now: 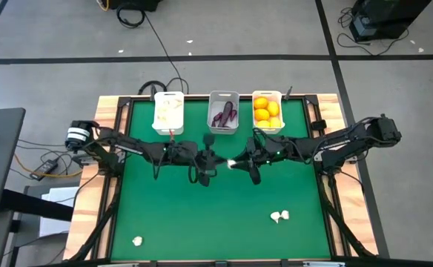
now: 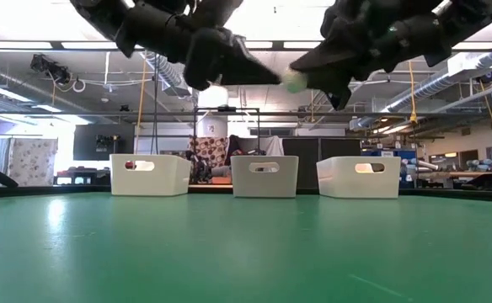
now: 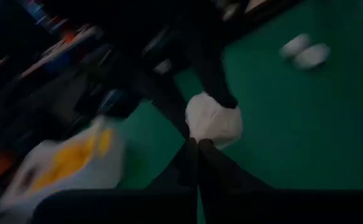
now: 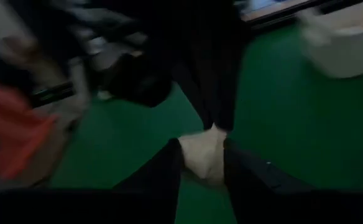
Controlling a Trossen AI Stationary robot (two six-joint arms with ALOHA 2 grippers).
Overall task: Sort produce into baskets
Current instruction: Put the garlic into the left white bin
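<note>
While the right gripper point(image 4: 201, 163) releases a knobbly off-white garlic bulb point(image 4: 200, 154) above mid-table, the left gripper point(image 3: 197, 149) meets it, fingers closed on it — seemingly a handover. Next, the left must carry it to the far-left white plastic basket point(image 1: 168, 111); 2 more garlic lots point(image 1: 279, 216) wait near.

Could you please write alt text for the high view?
Two arms meet mid-table, the left gripper holding a garlic bulb beside the right gripper. Three baskets line the far edge; loose garlic lies nearer.
</note>
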